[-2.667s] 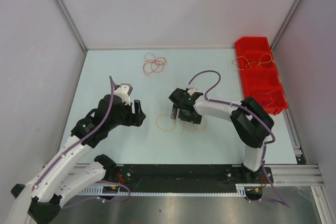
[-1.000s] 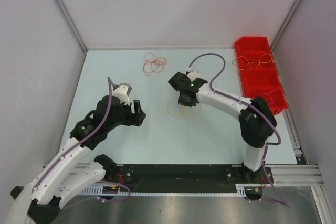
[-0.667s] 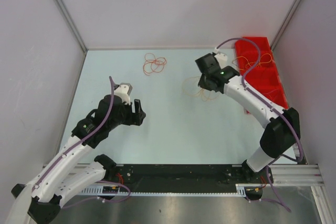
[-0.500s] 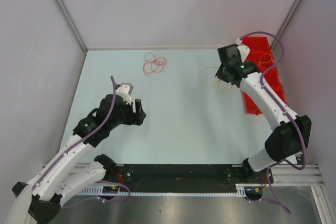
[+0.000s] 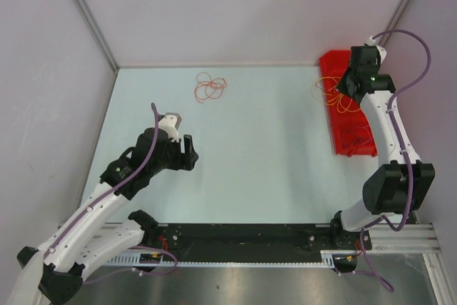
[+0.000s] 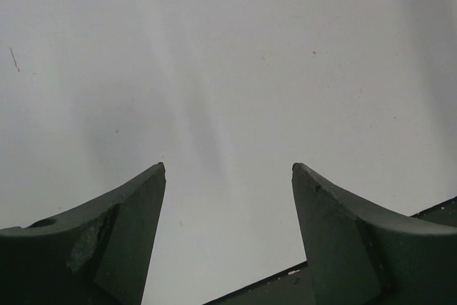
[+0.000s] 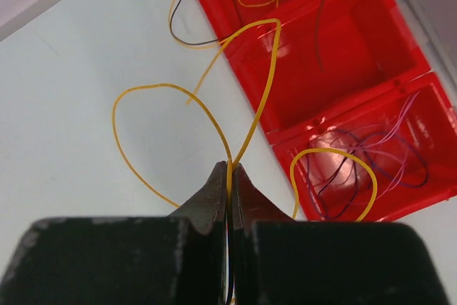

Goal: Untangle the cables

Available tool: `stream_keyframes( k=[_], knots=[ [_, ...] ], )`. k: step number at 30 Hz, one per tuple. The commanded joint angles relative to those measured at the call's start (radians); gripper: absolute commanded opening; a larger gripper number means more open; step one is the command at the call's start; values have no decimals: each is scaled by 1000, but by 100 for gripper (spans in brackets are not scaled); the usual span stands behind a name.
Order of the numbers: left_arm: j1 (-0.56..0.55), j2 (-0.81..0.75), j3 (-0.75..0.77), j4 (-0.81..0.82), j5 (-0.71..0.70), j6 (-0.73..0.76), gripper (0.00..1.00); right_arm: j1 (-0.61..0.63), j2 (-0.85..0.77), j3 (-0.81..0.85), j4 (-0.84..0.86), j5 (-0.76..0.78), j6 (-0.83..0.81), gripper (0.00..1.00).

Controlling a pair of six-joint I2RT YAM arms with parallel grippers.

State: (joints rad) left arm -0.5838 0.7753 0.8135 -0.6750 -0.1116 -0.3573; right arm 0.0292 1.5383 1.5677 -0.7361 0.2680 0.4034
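Two claws show. The right gripper is pinched tight on a yellow cable, whose loops hang just ahead of its tips, above the red bin. To do this well, I judge it should centre over one compartment and lower before letting go, so nothing snags the cables already inside. The left gripper stands apart over the table. A red-orange tangle lies well ahead of it. No writing is readable.

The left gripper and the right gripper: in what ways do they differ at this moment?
The left gripper stands open and empty; the right gripper is shut on a yellow cable. The left gripper is over the table, left of centre; the right gripper is by the red bin at the far right. Both are dark and two-fingered.
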Motion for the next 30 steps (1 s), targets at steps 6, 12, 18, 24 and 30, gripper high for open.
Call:
stream_keyframes(
  k=[6,12,18,24,30],
  knots=[
    [4,25,1,6,-23,6,77,-113,34,22,135,-16,-235,0],
    [4,35,1,6,-25,6,77,-164,89,-15,222,-71,-342,0],
    [4,50,1,8,-26,6,77,-207,187,7,299,-101,-365,0],
    [6,59,1,5,-34,4,77,-218,290,104,303,-142,-363,0],
    [6,65,1,3,-40,3,77,-216,341,103,435,-139,-394,0]
  ],
)
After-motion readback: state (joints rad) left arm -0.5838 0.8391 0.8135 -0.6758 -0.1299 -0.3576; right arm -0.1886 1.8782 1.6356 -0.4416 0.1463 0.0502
